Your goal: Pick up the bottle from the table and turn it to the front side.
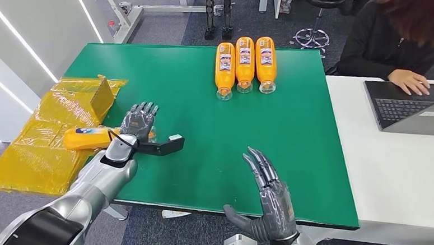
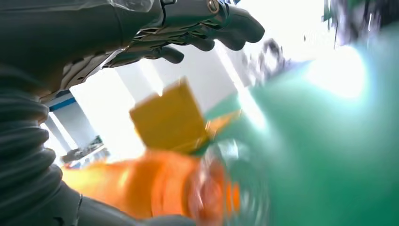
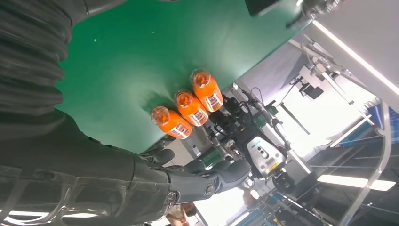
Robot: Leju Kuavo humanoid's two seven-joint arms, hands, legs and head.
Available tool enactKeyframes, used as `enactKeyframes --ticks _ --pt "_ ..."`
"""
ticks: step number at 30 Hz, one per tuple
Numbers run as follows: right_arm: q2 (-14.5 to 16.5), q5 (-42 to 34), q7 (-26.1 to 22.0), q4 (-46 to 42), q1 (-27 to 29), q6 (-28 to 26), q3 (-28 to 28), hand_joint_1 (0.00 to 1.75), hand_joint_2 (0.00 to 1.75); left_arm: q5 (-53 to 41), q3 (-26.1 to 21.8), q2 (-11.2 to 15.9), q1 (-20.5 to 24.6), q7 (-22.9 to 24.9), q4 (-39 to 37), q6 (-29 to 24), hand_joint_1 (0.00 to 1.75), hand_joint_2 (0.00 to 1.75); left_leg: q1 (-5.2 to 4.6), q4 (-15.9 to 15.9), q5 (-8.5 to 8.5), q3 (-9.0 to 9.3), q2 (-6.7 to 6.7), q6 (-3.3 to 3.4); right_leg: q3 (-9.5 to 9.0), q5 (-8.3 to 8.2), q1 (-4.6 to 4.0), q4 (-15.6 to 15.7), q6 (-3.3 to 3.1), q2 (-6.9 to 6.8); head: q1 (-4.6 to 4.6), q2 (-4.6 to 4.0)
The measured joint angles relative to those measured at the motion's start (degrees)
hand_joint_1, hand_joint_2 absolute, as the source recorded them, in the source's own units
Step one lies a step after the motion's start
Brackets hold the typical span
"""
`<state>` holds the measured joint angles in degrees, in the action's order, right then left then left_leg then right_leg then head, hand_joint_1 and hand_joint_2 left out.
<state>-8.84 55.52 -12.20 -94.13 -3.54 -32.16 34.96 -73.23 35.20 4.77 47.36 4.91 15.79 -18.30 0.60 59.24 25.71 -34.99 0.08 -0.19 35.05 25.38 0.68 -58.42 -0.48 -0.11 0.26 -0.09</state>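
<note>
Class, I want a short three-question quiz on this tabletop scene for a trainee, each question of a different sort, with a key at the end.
1. True or false: three orange bottles lie side by side at the far part of the green table.
2. Which robot hand is over the orange bottle at the table's edge? A) left robot hand B) right robot hand
3. Fill in: the person's hand rests on a ____.

Key: 1 true; 2 A; 3 laptop.
</note>
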Motion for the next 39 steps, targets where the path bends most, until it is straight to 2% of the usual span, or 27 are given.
enactKeyframes --ticks 4,7,11,16,21,23,24,25,28,29,31,35,39 --pt "0.1 1.3 0.6 -1.1 1.6 -0.1 -1.2 0.00 1.75 -0.6 -0.9 -1.3 -0.6 -2.4 3.1 -14.7 0.00 1.75 -0.01 0.0 0.01 -0.01 -0.01 0.00 -0.01 0.00 0.01 0.0 0.00 -0.03 0.01 0.00" --pt "0.1 1.3 0.6 -1.8 3.2 -0.7 -2.0 0.00 1.75 -3.2 -2.8 -1.8 -3.6 -4.2 9.8 -20.4 0.00 1.75 -0.03 0.0 0.02 0.00 0.03 0.02 0.00 0.00 0.02 0.0 0.00 0.01 0.00 0.00" --pt "-0.1 1.2 0.5 -2.2 4.7 -2.4 -3.0 0.00 1.75 -5.1 -5.8 -2.1 -8.8 -7.7 21.0 -21.5 0.00 0.00 -0.02 0.0 0.04 -0.01 0.04 0.01 0.03 0.01 0.02 0.0 0.00 0.03 0.00 0.00" --pt "-0.8 0.6 0.1 -2.4 6.9 -5.0 -4.4 0.00 1.75 2.2 -9.1 -2.7 -15.2 -15.3 35.3 -21.6 0.00 0.00 -0.02 0.0 0.05 -0.02 0.04 -0.01 0.03 0.03 0.02 0.0 0.01 0.03 0.01 0.00" --pt "-2.1 -1.2 -0.9 -3.0 8.8 -6.9 -5.6 0.00 1.75 20.6 -10.3 -2.9 -22.8 -26.0 48.8 -21.1 0.00 0.00 -0.02 0.0 0.09 -0.03 0.04 -0.01 0.04 0.07 0.02 0.0 0.02 0.04 -0.01 0.00" --pt "-2.7 -2.3 -1.8 -3.6 9.5 -7.0 -6.2 0.00 1.75 30.0 -10.3 -2.9 -25.9 -30.2 53.6 -18.0 0.00 0.00 -0.02 0.0 0.11 -0.03 0.04 0.00 0.03 0.09 0.02 0.0 0.03 0.02 -0.01 0.00" --pt "-2.9 -3.0 -2.5 -4.0 9.8 -7.0 -6.6 0.00 1.75 35.7 -10.3 -2.9 -27.5 -32.4 55.7 -14.5 0.00 0.00 -0.02 0.0 0.12 -0.04 0.04 0.00 0.03 0.10 0.02 0.1 0.04 0.02 0.00 0.00" --pt "-3.0 -4.0 -3.4 -4.5 10.2 -7.0 -7.2 0.00 1.75 43.3 -10.3 -3.0 -29.2 -34.7 58.0 -8.8 0.00 0.44 -0.02 0.0 0.16 -0.04 0.04 0.02 0.03 0.11 0.02 0.1 0.05 0.02 -0.01 0.00" --pt "-3.0 -7.3 -7.1 -7.0 12.4 -7.0 -9.7 0.00 1.75 67.5 -10.5 -3.8 -34.3 -38.8 63.3 13.6 0.00 1.75 -0.02 0.0 0.25 -0.05 0.02 0.07 0.03 0.16 0.02 0.1 0.09 0.00 0.00 0.00" --pt "-2.8 -8.3 -8.3 -8.1 13.5 -7.0 -10.7 0.00 1.75 73.1 -10.7 -4.3 -35.8 -39.2 64.4 19.5 0.00 1.75 -0.03 0.0 0.26 -0.06 0.01 0.07 0.02 0.18 0.02 0.1 0.09 -0.01 0.01 0.00" --pt "-1.8 -10.3 -10.9 -10.9 15.9 -7.0 -13.1 0.00 1.75 78.0 -11.1 -5.4 -38.4 -39.5 65.8 25.7 0.00 1.75 -0.03 0.0 0.30 -0.06 0.00 0.07 0.02 0.21 0.02 0.1 0.09 -0.02 0.00 0.00" --pt "0.5 -14.4 -15.3 -16.5 20.4 -7.0 -17.6 0.00 1.75 78.9 -11.9 -7.4 -41.9 -39.4 67.3 29.2 0.00 1.75 -0.03 0.0 0.38 -0.06 0.00 0.07 0.02 0.25 0.02 0.1 0.09 -0.02 -0.01 0.00" --pt "2.0 -14.1 -15.7 -21.1 23.8 -7.0 -21.0 0.00 1.75 78.0 -12.7 -8.4 -44.2 -38.8 68.5 30.1 0.00 1.75 -0.02 0.0 0.40 -0.06 0.00 0.07 0.02 0.27 0.02 0.1 0.08 -0.02 0.01 0.00"
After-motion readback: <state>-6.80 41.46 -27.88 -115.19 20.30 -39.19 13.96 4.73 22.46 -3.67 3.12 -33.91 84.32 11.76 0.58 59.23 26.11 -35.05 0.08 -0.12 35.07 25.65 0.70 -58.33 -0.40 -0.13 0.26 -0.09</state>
